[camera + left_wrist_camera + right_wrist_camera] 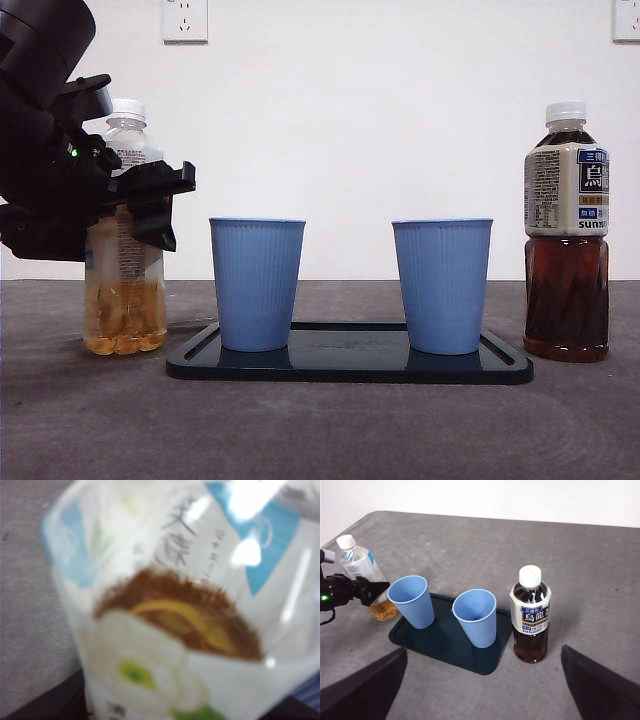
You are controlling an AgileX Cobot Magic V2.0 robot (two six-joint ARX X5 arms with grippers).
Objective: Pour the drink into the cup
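Note:
A clear bottle of pale yellow drink [125, 300] with a white cap stands on the table at the left; it fills the left wrist view [165, 605]. My left gripper [150, 195] is at its label height, around the bottle, as the right wrist view [370, 587] also shows. Two empty blue cups [257, 285] [441, 285] stand on a dark tray [350, 365]. A dark tea bottle [566, 240] stands to the right of the tray. My right gripper [482, 650] is open and empty, high above the table's near side.
The grey table [320, 430] runs to a white wall with two sockets [185, 20]. The left cup stands close beside the pale bottle. In the right wrist view the tray [435, 640] lies between the two bottles.

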